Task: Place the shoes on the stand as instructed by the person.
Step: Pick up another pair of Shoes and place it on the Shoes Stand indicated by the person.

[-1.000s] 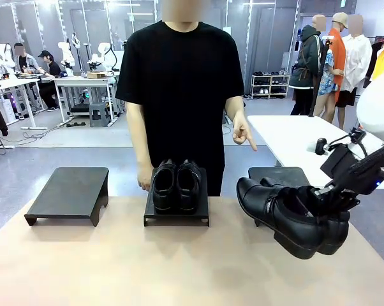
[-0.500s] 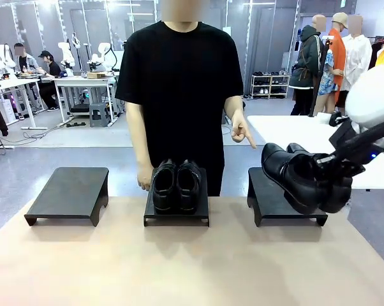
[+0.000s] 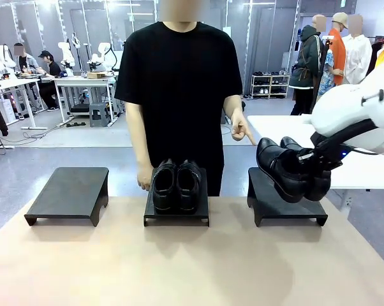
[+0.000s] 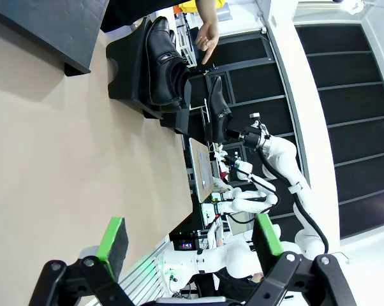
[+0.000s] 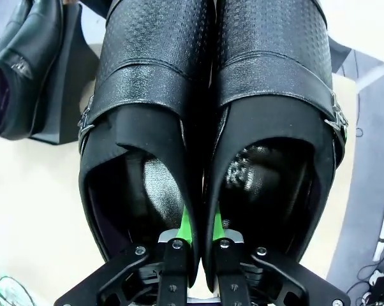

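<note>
A: Shoes first, from the front camera. What have we got?

B: One pair of glossy black leather strap shoes (image 3: 288,169) hangs in the air, toes tilted up toward the person in the plain black T-shirt (image 3: 179,83), just above the right-hand flat black stand (image 3: 286,205). The right gripper (image 3: 312,167) carries them from the heel end. A second pair of glossy black dress shoes (image 3: 177,185) sits side by side on the middle black stand (image 3: 177,215), and a left-hand black stand (image 3: 69,193) is on the tan table (image 3: 179,268) too. The person's hand (image 3: 242,132) points a finger down toward the right-hand stand.

A: And the left wrist camera?

B: The left gripper (image 4: 191,241) has its green-padded fingers (image 4: 113,238) spread wide with nothing between them, over the table. Farther off are the shoes on the middle stand, the held pair beside them, and the pointing hand.

A: Right wrist camera?

B: Both strap shoes seen from behind. The right gripper's green pads (image 5: 185,224) are pinched together on the two inner walls where the shoes meet, so it is clamped on the pair. Whether the soles touch the stand I can't tell from here.
</note>
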`<state>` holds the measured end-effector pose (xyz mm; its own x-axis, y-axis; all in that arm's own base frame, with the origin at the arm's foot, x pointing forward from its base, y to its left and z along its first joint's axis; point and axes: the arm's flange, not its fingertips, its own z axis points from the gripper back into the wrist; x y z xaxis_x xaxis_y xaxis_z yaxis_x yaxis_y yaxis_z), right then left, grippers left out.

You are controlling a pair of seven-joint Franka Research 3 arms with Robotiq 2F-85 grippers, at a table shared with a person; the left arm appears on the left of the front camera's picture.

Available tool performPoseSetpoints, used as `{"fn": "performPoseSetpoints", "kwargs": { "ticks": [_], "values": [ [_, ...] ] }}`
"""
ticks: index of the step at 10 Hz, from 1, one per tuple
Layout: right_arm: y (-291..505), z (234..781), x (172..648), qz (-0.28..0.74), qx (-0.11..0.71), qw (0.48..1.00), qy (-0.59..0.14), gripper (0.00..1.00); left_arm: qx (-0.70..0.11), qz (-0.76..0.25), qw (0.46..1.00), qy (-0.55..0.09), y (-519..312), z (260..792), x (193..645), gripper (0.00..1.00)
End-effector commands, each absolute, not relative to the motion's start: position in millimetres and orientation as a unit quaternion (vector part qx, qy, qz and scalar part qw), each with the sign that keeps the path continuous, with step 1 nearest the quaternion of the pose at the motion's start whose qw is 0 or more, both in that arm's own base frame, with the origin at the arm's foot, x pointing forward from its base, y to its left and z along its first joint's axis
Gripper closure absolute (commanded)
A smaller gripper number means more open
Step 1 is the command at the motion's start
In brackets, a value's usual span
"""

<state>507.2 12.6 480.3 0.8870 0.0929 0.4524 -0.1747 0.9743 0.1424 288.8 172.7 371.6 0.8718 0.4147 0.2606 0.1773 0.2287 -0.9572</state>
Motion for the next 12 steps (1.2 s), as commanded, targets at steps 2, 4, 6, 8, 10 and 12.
{"fn": "performPoseSetpoints", "kwargs": {
  "ticks": [2,4,6,8,10,12],
  "values": [
    [20.9,476.1,536.4,0.039,0.08,0.964,-0.25,0.9,-0.624,0.082,0.738,-0.242,172.7,374.0,289.9,0.0],
    [22.5,459.4,547.7,0.029,0.073,0.966,-0.246,0.9,-0.624,0.082,0.738,-0.242,172.7,374.0,289.9,0.0],
    [22.9,444.9,555.6,0.023,0.066,0.966,-0.248,0.9,-0.624,0.082,0.738,-0.242,172.7,374.0,289.9,0.0],
    [23.0,432.2,563.6,0.015,0.06,0.964,-0.259,0.9,-0.624,0.082,0.738,-0.242,172.7,374.0,289.9,0.0],
    [24.8,421.3,569.7,0.008,0.056,0.963,-0.262,0.9,-0.624,0.082,0.738,-0.242,172.7,374.0,289.9,0.0],
    [25.2,412.1,574.3,0.001,0.053,0.962,-0.268,0.9,-0.624,0.082,0.738,-0.242,172.7,374.0,289.9,0.0]
  ]
}}
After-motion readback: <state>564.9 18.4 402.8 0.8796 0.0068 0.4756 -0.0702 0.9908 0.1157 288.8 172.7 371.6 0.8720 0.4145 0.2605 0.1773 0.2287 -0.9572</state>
